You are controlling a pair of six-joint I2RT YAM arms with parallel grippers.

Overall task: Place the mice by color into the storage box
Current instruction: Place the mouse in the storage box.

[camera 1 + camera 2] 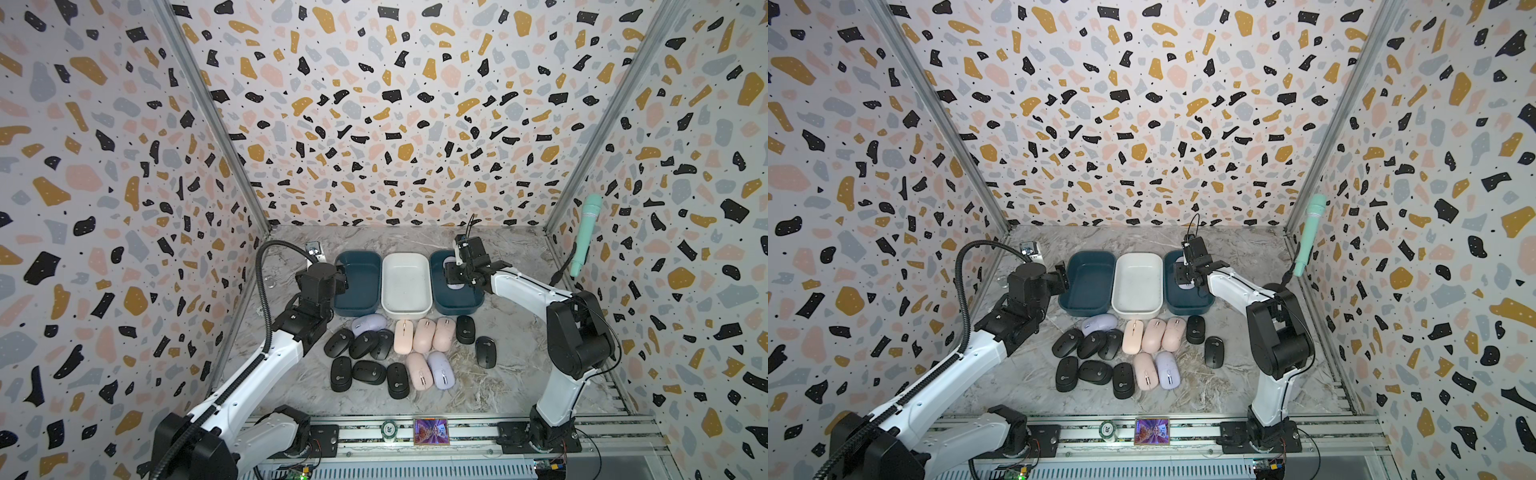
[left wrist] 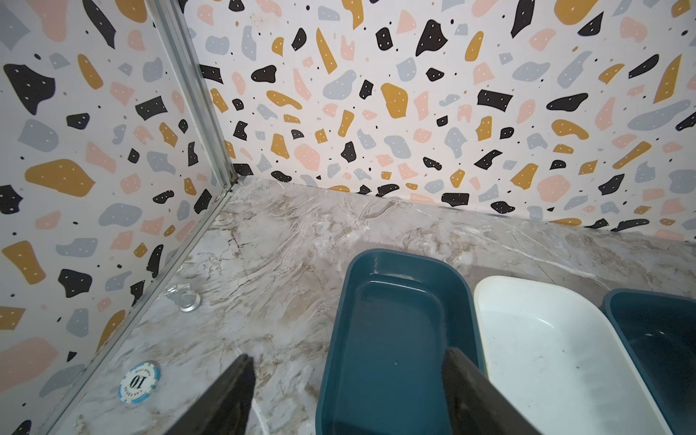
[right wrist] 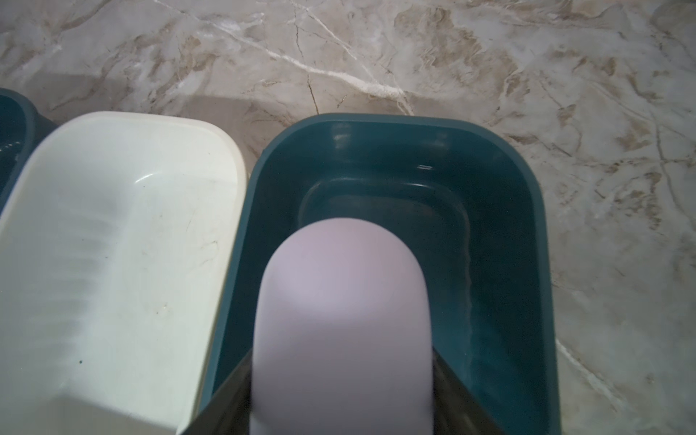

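While your right claw (image 3: 342, 399) hung over the teal box (image 3: 376, 124) at the right end of the row of three, it was closed on a lavender mouse (image 3: 339, 301). One finger pressed each long side, and the mouse's rounded end poked out ahead of the fingers. That box sat just right of centre in both top views. The mouse's long axis ran along the box's own long axis, so I judged the coming move to be a short drop straight down and a release, with no turning needed. You could not tell from these views whether the mouse touched the box floor. The white box (image 3: 113, 226) stood just beside it on the left.

Your left claw (image 2: 350, 399) stood wide open and empty at the left side of the other teal box (image 2: 376, 320). Below the boxes in a top view, two more lavender mice (image 1: 369, 323) lay among the pink mice (image 1: 424, 334) and black mice (image 1: 365, 345). The lower of the two lay nearer your right arm, the upper nearer your left.
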